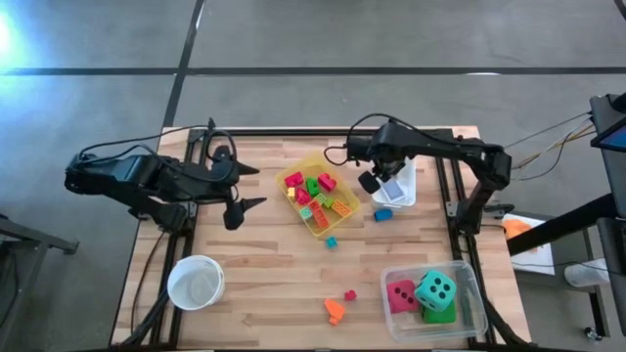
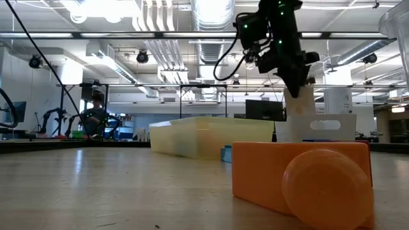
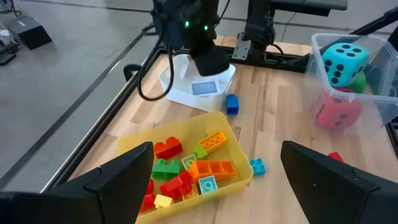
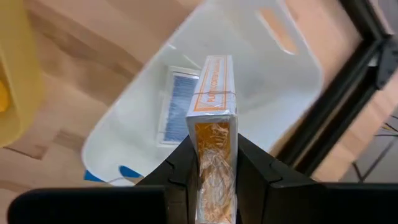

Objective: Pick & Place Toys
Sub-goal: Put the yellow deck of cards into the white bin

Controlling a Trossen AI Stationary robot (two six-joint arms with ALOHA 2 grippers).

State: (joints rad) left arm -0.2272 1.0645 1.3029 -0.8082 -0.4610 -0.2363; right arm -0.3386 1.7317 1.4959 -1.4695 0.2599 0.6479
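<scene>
Right wrist view shows the right end effector (image 4: 214, 165) clamped on an orange card box (image 4: 213, 106), held on edge above the white bin (image 4: 273, 68), where a blue card box (image 4: 177, 106) already lies flat. To do this well, it should probably lower the box inside the bin's walls, clear of the blue one, before letting go. The left end effector (image 1: 245, 186) waits open beside the yellow bin (image 1: 344, 186) of toy blocks (image 1: 315, 196); dice (image 1: 433, 290) sit in the clear bin (image 1: 469, 279) on the bench (image 1: 264, 264).
</scene>
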